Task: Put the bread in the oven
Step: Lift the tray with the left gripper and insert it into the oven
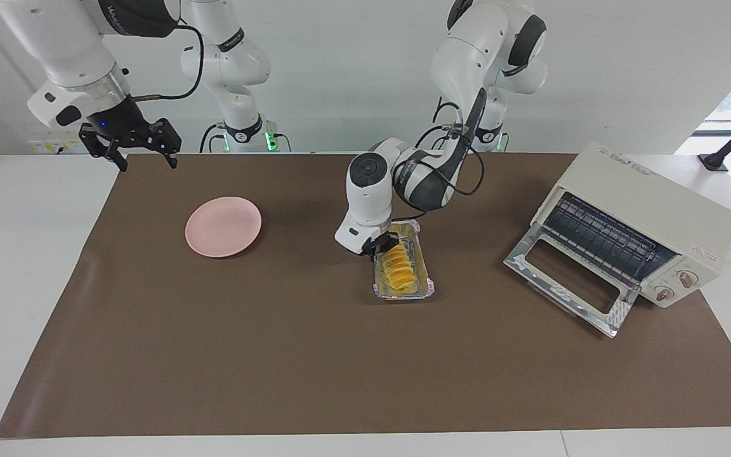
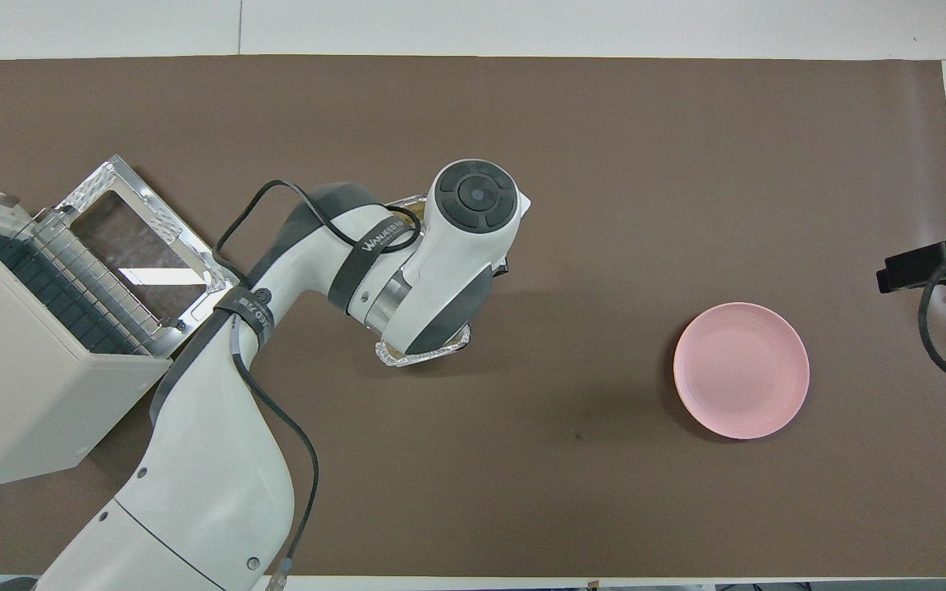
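The left hand [image 1: 381, 244] is clamped on the rim of the silver foil tray [image 1: 426, 279] holding the ridged golden-yellow bread loaf [image 1: 398, 270], while the right hand [image 1: 129, 147] waits spread wide.

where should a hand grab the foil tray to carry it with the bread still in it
Pinch the thin rim on a long side of the foil tray, coming from above with one finger inside the wall. The tray is shallow and open-topped, and the bread fills its middle. The left hand, shut, is already at the rim toward the right arm's end.

Crinkled shiny foil tray [image 1: 429, 289], matt brown mat [image 1: 276, 355], smooth pink plate [image 1: 223, 226], glass-doored oven [image 1: 638, 228]
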